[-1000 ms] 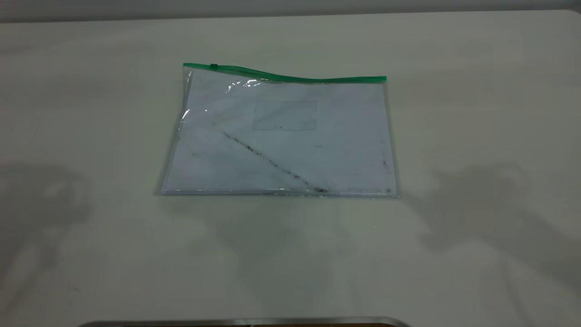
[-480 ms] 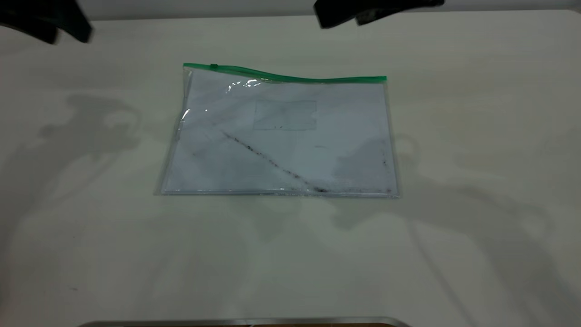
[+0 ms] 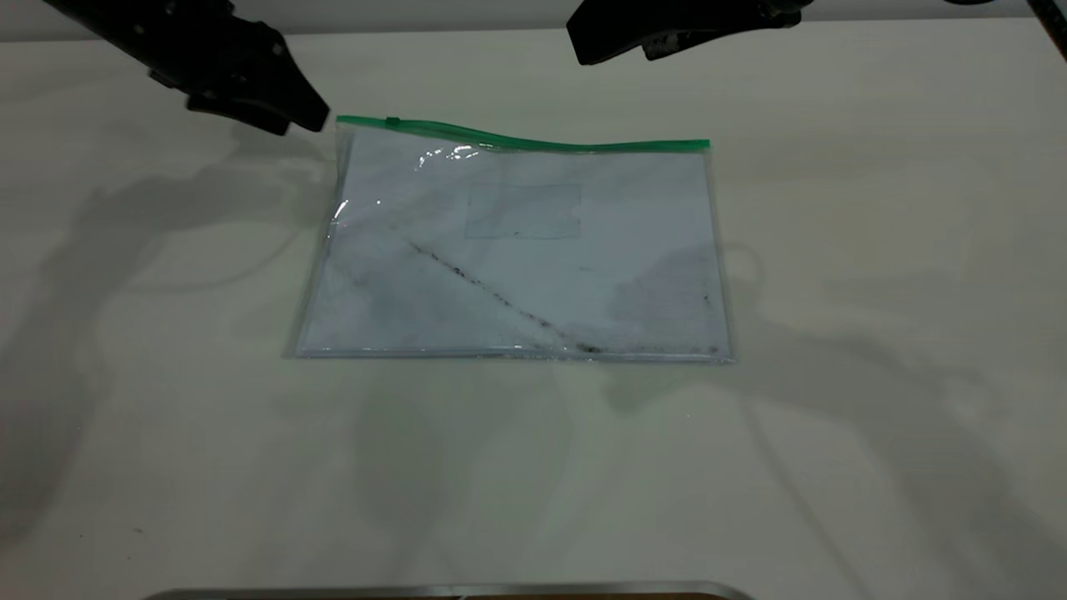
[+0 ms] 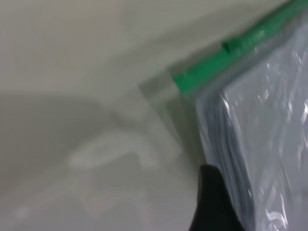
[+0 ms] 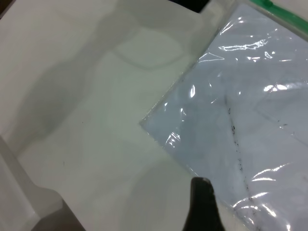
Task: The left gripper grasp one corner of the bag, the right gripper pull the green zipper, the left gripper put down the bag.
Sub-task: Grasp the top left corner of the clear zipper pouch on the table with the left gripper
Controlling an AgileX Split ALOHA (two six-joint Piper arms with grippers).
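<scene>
The bag (image 3: pixel 517 250) lies flat on the table, clear plastic over white paper with a dark diagonal streak. The green zipper (image 3: pixel 533 140) runs along its far edge, with the slider tab (image 3: pixel 393 122) near the far-left corner. The left gripper (image 3: pixel 292 121) hangs just left of that corner, apart from the bag. In the left wrist view the green zipper (image 4: pixel 216 62) and its slider tab (image 4: pixel 230 45) show close by. The right gripper (image 3: pixel 588 50) hovers beyond the bag's far edge, above the table. The right wrist view shows the bag (image 5: pixel 240 110) from above.
The pale table (image 3: pixel 167 433) stretches wide on all sides of the bag. A metal rim (image 3: pixel 450 590) lies along the near edge. The arms' shadows fall across the table and the bag's right part.
Both arms have come into view from the top. The left gripper has moved down and right to the bag's far-left corner. The right gripper moved down and left. The bag has not moved.
</scene>
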